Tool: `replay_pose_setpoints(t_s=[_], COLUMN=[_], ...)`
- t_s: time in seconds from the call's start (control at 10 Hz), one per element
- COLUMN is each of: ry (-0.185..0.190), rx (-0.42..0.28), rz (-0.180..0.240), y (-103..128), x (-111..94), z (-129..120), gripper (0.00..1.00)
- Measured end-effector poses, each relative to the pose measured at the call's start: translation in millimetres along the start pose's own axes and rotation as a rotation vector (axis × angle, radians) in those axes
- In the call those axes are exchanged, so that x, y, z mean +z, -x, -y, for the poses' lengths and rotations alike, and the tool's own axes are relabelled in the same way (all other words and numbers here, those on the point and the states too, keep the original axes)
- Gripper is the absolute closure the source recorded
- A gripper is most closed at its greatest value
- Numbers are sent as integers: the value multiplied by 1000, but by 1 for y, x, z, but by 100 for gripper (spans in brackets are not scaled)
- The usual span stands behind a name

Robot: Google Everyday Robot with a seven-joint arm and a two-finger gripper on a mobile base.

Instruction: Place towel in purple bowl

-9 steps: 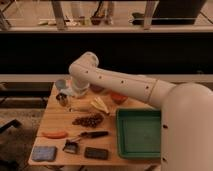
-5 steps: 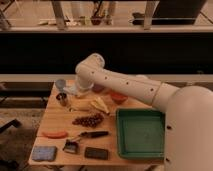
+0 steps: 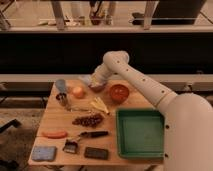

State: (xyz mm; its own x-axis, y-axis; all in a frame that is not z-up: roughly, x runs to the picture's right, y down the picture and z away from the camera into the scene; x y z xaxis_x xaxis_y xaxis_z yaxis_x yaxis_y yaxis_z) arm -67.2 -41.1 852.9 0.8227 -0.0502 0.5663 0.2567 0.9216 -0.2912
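The purple bowl (image 3: pixel 98 88) stands at the back of the wooden table (image 3: pixel 57 120), left of an orange bowl (image 3: pixel 119 92). My white arm reaches from the lower right over the table. My gripper (image 3: pixel 94 82) is right above the purple bowl's left rim. A pale towel (image 3: pixel 86 79) bunches at the gripper's end and hangs just over the bowl's rim; the gripper is shut on it.
A blue-grey cup (image 3: pixel 61 85), a metal can (image 3: pixel 62 99) and an orange fruit (image 3: pixel 78 92) stand left of the bowl. A banana (image 3: pixel 99 105), grapes (image 3: pixel 89 120), a carrot (image 3: pixel 54 134), a brush (image 3: pixel 80 141), a blue sponge (image 3: pixel 43 152), a black block (image 3: pixel 96 153) and a green tray (image 3: pixel 141 132) lie nearer.
My gripper has moved right with the towel, from near the blue-grey cup to above the purple bowl. The things on the table have stayed put.
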Motion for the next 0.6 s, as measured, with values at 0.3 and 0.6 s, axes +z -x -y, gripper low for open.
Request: replay_pose_setpoints(t_s=[0.3,0.6], ry=[-107,-149], rx=[-121,-70], rz=[-10,-41], y=[-14,-51], x=[43,41], z=[54,43], gripper=[97,97])
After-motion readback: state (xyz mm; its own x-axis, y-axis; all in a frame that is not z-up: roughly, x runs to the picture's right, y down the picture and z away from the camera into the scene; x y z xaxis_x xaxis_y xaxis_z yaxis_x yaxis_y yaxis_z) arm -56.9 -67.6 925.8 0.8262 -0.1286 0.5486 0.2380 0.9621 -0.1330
